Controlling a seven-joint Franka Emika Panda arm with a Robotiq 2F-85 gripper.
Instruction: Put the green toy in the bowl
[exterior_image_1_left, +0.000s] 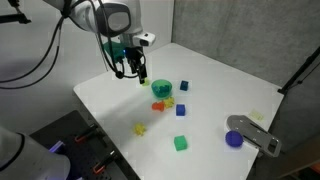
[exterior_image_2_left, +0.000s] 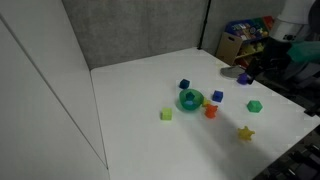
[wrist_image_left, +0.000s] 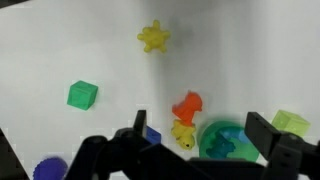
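Observation:
The small teal-green bowl (wrist_image_left: 236, 130) stands on the white table and shows in both exterior views (exterior_image_1_left: 161, 91) (exterior_image_2_left: 190, 99). In the wrist view a dark teal-green toy (wrist_image_left: 221, 146) lies inside the bowl. My gripper (wrist_image_left: 200, 128) is open and empty. It hangs above the table with the bowl under its right finger. In an exterior view the gripper (exterior_image_1_left: 133, 66) is up and just to the left of the bowl.
An orange toy (wrist_image_left: 187, 104) and a yellow toy (wrist_image_left: 182, 133) lie beside the bowl. Around them are a yellow star (wrist_image_left: 153, 38), a bright green cube (wrist_image_left: 82, 95), a pale yellow-green piece (wrist_image_left: 290, 123), blue cubes (exterior_image_1_left: 181, 111) and a purple round object (exterior_image_1_left: 234, 139).

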